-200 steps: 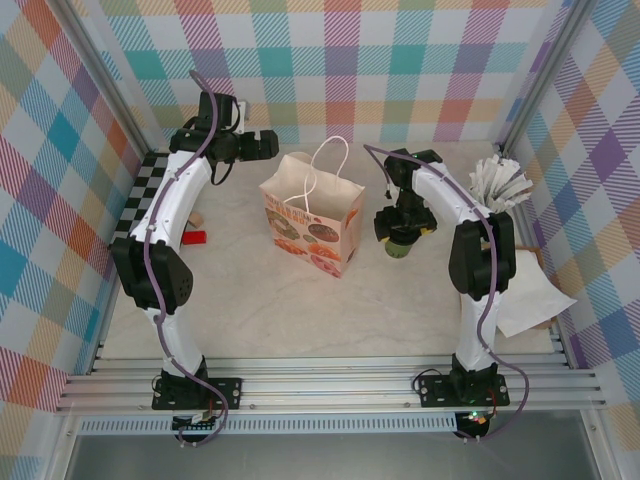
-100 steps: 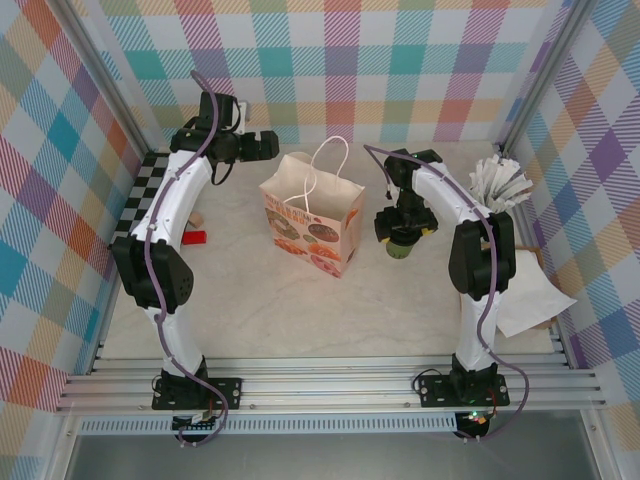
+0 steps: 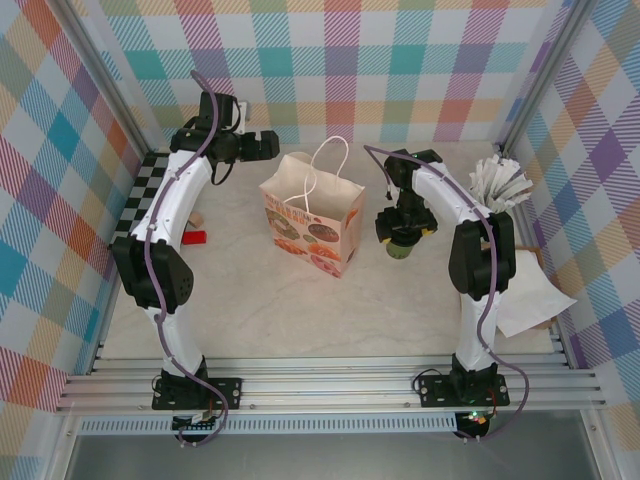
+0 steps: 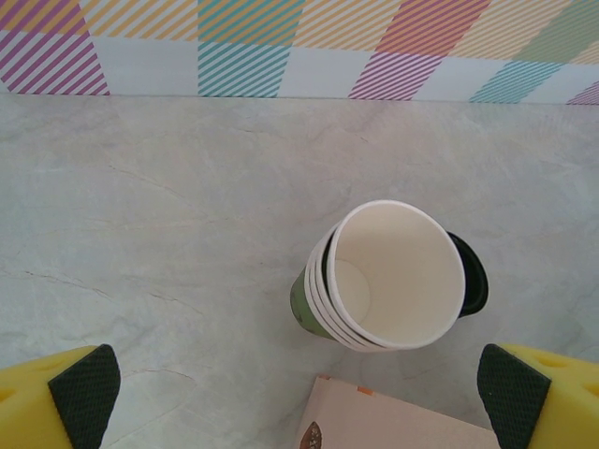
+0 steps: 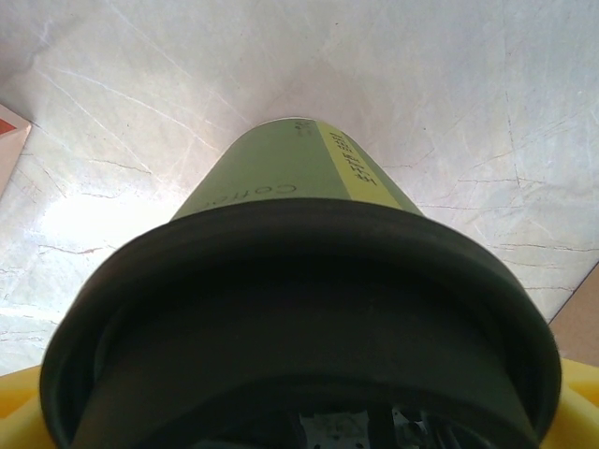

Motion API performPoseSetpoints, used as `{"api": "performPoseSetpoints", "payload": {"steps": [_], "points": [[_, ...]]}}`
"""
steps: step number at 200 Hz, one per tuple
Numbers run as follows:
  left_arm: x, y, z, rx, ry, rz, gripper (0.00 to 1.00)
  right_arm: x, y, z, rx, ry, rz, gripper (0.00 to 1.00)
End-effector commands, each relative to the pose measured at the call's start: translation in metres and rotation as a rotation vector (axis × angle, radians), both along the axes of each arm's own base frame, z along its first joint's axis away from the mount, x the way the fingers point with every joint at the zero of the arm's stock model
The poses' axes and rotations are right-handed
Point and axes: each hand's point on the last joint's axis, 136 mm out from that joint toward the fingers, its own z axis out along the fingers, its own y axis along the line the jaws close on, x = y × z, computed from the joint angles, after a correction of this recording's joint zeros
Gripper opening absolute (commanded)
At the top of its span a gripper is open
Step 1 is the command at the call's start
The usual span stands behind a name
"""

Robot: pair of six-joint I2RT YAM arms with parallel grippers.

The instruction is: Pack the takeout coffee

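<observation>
The takeout coffee (image 3: pixel 400 248), a green paper cup (image 5: pixel 281 178) with a round black lid (image 5: pixel 299 309) on top, stands on the table right of the bag. My right gripper (image 3: pixel 403 228) hovers straight over it. The lid sits between its yellow fingers (image 5: pixel 17 412), and I cannot see whether the pads press on it. My left gripper (image 3: pixel 268 146) is at the back left, open wide, with its black pads (image 4: pixel 84 393) far apart and nothing between them. Below it stands a stack of lidless cups (image 4: pixel 388 276), cream-white inside, with something black (image 4: pixel 473 271) peeking out behind.
An open paper bag (image 3: pixel 310 215) with white handles stands mid-table; its edge (image 4: pixel 393 426) lies near the cup stack. A cup of white sticks (image 3: pixel 500 182) stands at the right wall, above a sheet of paper (image 3: pixel 530 300). A red block (image 3: pixel 195 237) lies at the left.
</observation>
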Motion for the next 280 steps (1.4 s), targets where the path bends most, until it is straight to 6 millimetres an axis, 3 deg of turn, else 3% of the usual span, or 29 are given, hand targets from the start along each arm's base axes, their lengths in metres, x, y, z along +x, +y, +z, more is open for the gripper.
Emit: {"api": "performPoseSetpoints", "payload": {"steps": [1,38,75,106,120,138,185,222,251,267,280], "points": [[0.003,0.004,0.002,0.002,0.001,-0.011,1.0,-0.009,-0.003,0.009,-0.017,0.007,0.025,0.89],[0.003,0.004,0.003,0.001,-0.002,-0.011,1.0,-0.007,-0.005,0.014,-0.025,-0.017,0.039,0.79],[0.002,0.001,0.006,-0.014,-0.008,-0.024,1.0,-0.003,-0.009,0.027,-0.039,-0.072,0.045,0.59],[-0.004,-0.007,0.015,-0.041,-0.008,-0.067,1.0,-0.005,-0.014,0.041,-0.055,-0.084,0.031,0.5],[-0.01,-0.014,0.018,-0.056,-0.001,-0.127,1.0,-0.007,-0.014,0.052,-0.051,-0.096,0.028,0.33],[-0.025,-0.032,0.023,-0.094,0.021,-0.255,1.0,-0.009,-0.016,0.069,-0.051,-0.123,0.016,0.23],[-0.055,-0.07,0.029,-0.161,0.05,-0.493,0.99,-0.014,-0.014,0.121,-0.019,-0.209,-0.006,0.24],[-0.06,-0.051,0.008,-0.019,0.112,-0.441,0.95,-0.023,-0.005,0.161,0.016,-0.223,-0.013,0.23],[-0.073,-0.061,-0.008,0.06,0.165,-0.493,0.93,-0.031,0.001,0.183,0.059,-0.246,-0.071,0.23],[-0.076,-0.073,-0.012,0.049,0.173,-0.522,0.86,-0.033,0.006,0.195,0.087,-0.274,-0.089,0.23],[-0.073,-0.075,-0.017,0.051,0.179,-0.517,0.7,-0.032,0.013,0.208,0.122,-0.316,-0.1,0.23]]}}
